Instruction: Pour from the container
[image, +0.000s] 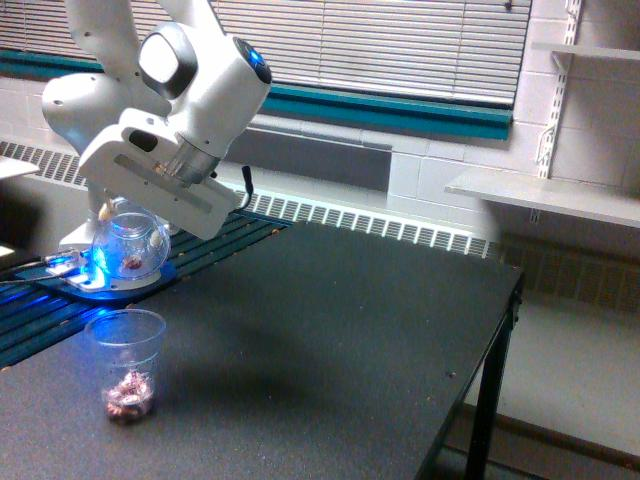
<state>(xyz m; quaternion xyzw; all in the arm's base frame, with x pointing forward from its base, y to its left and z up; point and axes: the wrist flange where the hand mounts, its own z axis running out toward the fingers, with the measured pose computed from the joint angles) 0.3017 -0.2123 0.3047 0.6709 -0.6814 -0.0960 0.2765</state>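
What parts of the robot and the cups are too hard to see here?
- Gripper fingers, exterior view: hidden behind the hand and the container; grip unclear.
- Pieces left in the container: blurred by blue glare.
- Pieces in the cup on the table: too small to count.

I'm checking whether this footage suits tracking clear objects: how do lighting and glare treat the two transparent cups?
Exterior view: blue glow from the base behind tints the container and the rim of the cup; both have faint, low-contrast walls; pieces inside read only as soft pinkish blobs; the dark table shows a dim shadow; overall image is slightly soft.
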